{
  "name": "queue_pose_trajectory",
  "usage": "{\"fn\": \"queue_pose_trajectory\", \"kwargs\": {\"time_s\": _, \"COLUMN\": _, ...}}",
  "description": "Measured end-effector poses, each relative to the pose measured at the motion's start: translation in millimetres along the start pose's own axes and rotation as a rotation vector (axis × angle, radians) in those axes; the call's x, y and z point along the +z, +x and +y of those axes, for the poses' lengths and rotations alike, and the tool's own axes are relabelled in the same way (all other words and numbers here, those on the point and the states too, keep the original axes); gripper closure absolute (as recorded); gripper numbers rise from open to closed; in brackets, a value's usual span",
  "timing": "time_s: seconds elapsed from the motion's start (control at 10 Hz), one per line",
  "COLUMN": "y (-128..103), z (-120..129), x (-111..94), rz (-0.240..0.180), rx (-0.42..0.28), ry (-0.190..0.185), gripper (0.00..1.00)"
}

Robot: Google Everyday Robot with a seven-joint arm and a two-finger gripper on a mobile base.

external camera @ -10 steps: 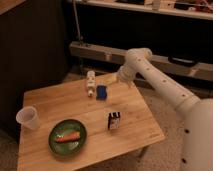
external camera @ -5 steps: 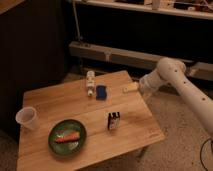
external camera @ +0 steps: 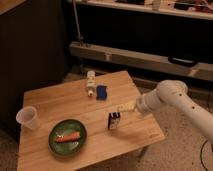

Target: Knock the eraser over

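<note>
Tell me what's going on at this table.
A white robot arm extends in from the right, with its gripper low over the wooden table, just up and to the right of the eraser. The eraser stands upright, not yet knocked over; whether the gripper touches it is unclear. Nothing else is being handled: a green plate with a carrot, a plastic cup, a white bottle and a blue pad.

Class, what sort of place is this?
Probably an indoor robot test room: small wooden table with a round green plate, long grey wall rail, and the gripper beside the small dark-and-white eraser.
</note>
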Motion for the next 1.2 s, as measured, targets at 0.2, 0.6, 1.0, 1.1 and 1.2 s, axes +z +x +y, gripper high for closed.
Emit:
{"fn": "queue_pose_trajectory", "kwargs": {"time_s": 0.2, "y": -25.9, "z": -2.2, "x": 0.1, "rz": 0.033, "rx": 0.041, "ry": -0.059, "gripper": 0.51}}
{"fn": "queue_pose_trajectory", "kwargs": {"time_s": 0.6, "y": -16.5, "z": -10.0, "x": 13.7, "rz": 0.041, "rx": 0.021, "ry": -0.010, "gripper": 0.91}}
{"fn": "queue_pose_trajectory", "kwargs": {"time_s": 1.0, "y": 12.1, "z": -66.9, "x": 65.5, "rz": -0.063, "rx": -0.089, "ry": 0.105, "gripper": 1.00}}
{"fn": "queue_pose_trajectory", "kwargs": {"time_s": 1.1, "y": 15.7, "z": -77.0, "x": 74.8, "rz": -0.083, "rx": -0.111, "ry": 0.119, "gripper": 1.00}}
{"fn": "queue_pose_trajectory", "kwargs": {"time_s": 1.2, "y": 23.6, "z": -93.4, "x": 87.3, "rz": -0.083, "rx": -0.153, "ry": 0.108, "gripper": 1.00}}
